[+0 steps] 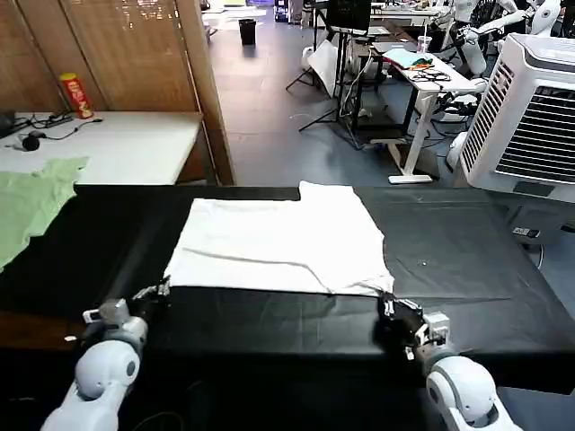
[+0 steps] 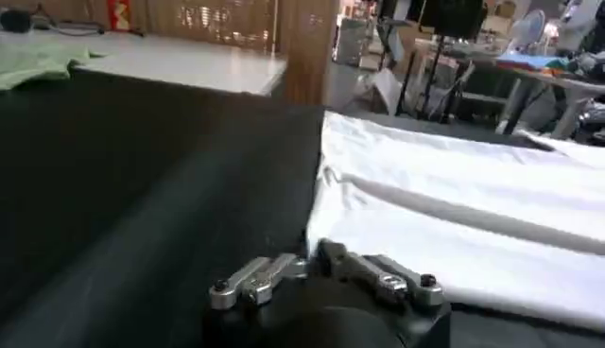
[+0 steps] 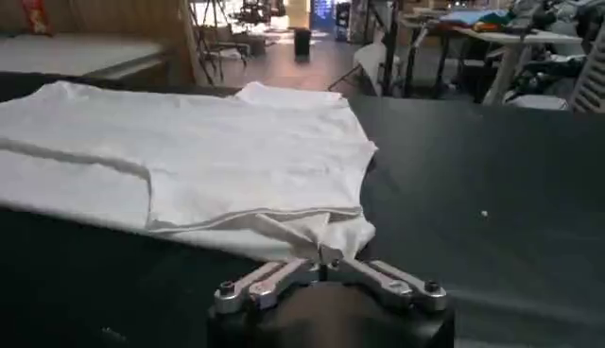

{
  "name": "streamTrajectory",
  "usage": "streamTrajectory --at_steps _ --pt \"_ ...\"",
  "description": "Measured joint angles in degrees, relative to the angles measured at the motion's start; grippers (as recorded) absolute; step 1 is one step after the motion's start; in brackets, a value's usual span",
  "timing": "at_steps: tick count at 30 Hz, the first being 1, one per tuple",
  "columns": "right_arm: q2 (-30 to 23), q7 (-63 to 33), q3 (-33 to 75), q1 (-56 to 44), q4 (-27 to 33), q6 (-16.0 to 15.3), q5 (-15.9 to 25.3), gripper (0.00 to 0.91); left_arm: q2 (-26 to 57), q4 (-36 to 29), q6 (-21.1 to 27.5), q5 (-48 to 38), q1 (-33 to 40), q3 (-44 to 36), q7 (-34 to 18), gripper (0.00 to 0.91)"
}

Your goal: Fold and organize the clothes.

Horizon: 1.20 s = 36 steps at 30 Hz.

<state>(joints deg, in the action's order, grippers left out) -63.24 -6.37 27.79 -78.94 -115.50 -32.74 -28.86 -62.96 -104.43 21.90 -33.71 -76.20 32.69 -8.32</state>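
The white T-shirt [image 1: 278, 244] is lying flat across the middle of the head view, plain side up, on the black table [image 1: 467, 269]. Its long axis is running left to right across the frame, and its near hem is forming a straight line just above both arms.

The left gripper [image 1: 160, 291] is sitting at the lower left of the frame, right at the shirt's near-left corner. In the left wrist view its fingers [image 2: 373, 268] are drawn together at that corner, but I cannot tell whether any cloth is actually caught between them.

The right gripper [image 1: 389, 307] is sitting at the lower right centre, at the near-right corner. In the right wrist view that corner is bunching into a small gathered point that meets the fingers [image 3: 388, 274], which are closed together and appear to be pinching it.

So each arm is nearest its own corner, and the whole garment is lying beyond the fingertips, toward the top of the frame. I would judge that the next fold has to carry the near hem away from the robot, over the shirt's body, both corners together.

A light green garment [image 1: 31, 202] is lying at the left edge, well apart.
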Motion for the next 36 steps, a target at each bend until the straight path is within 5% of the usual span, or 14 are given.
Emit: streamTrajectory --at_steps 6,13,14,15,16,30,36 --pt "2.2 -0.7 1.5 -4.2 -4.1 -4.3 -1.8 0.01 1.8 -5.8 1.6 0.1 -5.4 1.2 -2.3 0.0" --pt "3.3 -0.6 2.2 -10.1 -8.2 -5.1 -0.2 0.01 3.5 -14.0 2.9 0.8 -13.8 3.6 -3.2 0.0" --pt "3.4 -0.5 2.2 -10.8 -8.6 -5.1 -0.1 0.01 3.6 -15.0 2.9 0.8 -15.0 4.1 -3.2 0.127" --pt "3.4 -0.5 2.2 -11.3 -8.9 -5.1 -0.1 0.156 3.6 -16.0 2.9 0.8 -16.3 4.6 -3.2 0.878" --pt "3.4 -0.5 2.2 -11.8 -9.1 -5.3 -0.1 0.878 3.6 -17.0 3.1 0.8 -17.6 5.2 -2.9 0.878" --pt "3.4 -1.1 5.8 -17.6 -17.5 -9.5 -0.6 0.878 3.0 -23.3 8.0 1.2 -25.4 9.0 -6.8 0.878" --pt "5.3 -0.7 8.2 -12.1 -17.5 -6.0 -4.0 0.878 4.1 -25.5 8.5 -2.4 -24.0 11.5 -6.0 0.878"
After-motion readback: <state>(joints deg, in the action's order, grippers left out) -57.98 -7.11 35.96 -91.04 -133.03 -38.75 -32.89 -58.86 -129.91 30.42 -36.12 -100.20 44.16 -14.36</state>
